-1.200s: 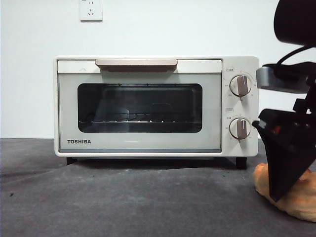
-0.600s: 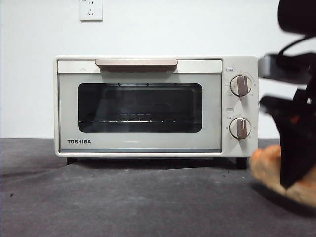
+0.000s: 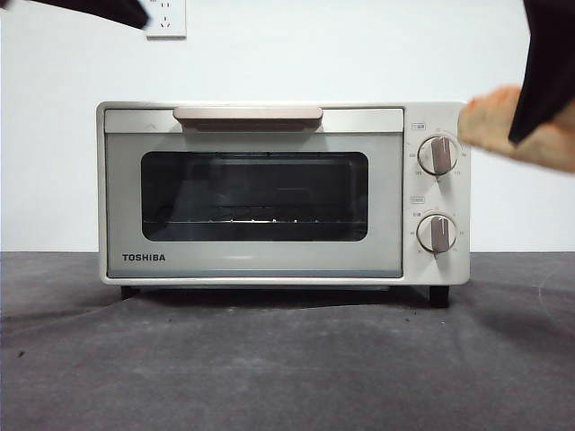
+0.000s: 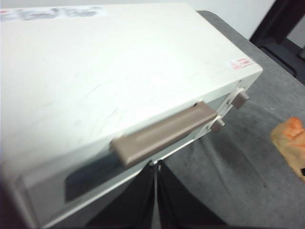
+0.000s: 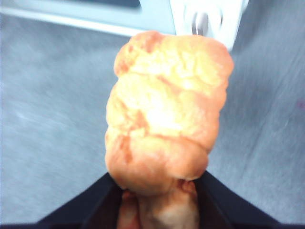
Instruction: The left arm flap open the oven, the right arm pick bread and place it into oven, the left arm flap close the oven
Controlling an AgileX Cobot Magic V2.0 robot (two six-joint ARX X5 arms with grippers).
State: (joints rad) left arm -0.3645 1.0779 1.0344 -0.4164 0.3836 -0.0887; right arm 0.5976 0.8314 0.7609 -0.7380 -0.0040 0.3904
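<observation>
The right hand (image 3: 539, 126) hangs high at the right edge of the front view, clear of the counter (image 3: 287, 359), its black jaws clamped on the bread (image 3: 490, 126). The loaf sits in the air beside the oven (image 3: 269, 193), level with the upper knob (image 3: 437, 154) and overlapping the oven's top right corner in that view. In the right wrist view the bread (image 5: 167, 114) fills the middle of the picture, lumpy and golden with orange patches, its near end gripped between the two jaws of the right hand (image 5: 159, 205); past it lie the grey counter (image 5: 47, 119) and a blurred corner of the oven (image 5: 190, 16) with one knob.

The left hand (image 4: 156, 181) is poised above the oven (image 4: 109, 71), its jaws together with only a thin seam between them, the tips well above the beige handle (image 4: 164, 136) of the door, not touching it. The front view shows only a black tip of an arm (image 3: 99, 9) at the top left corner.

The oven door is shut; through its dark window (image 3: 254, 196) the wire rack (image 3: 243, 218) shows. The left wrist view alone shows the oven's flat cream top and, at its edge, a piece of the bread (image 4: 289, 145) over the counter (image 4: 238, 162).
</observation>
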